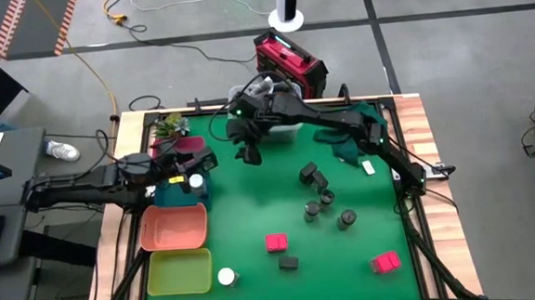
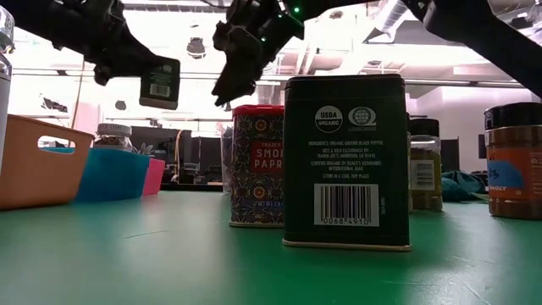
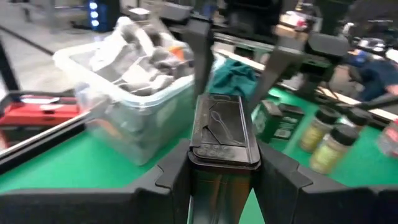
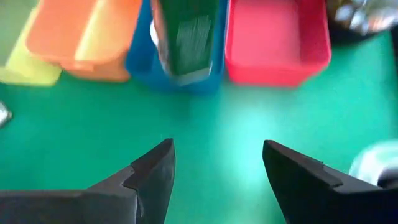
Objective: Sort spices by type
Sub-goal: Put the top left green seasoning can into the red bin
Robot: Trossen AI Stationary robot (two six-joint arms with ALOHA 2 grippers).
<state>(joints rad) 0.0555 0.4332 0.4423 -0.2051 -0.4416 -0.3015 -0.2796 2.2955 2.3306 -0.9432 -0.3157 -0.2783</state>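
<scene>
My left gripper [image 3: 221,171] pinches a black rectangular spice tin [image 3: 222,140], embossed lid upward, above the blue tray [image 1: 188,194]. My right gripper [image 4: 217,165] hangs spread, empty, nearby.

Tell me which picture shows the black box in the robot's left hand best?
The left wrist view: the black box fills the middle, clamped between the left hand's fingers. The low view shows the box small, up in the air. The right wrist view shows it blurred above the blue tray. In the high view it is a small dark box at the left hand's tip.
</scene>
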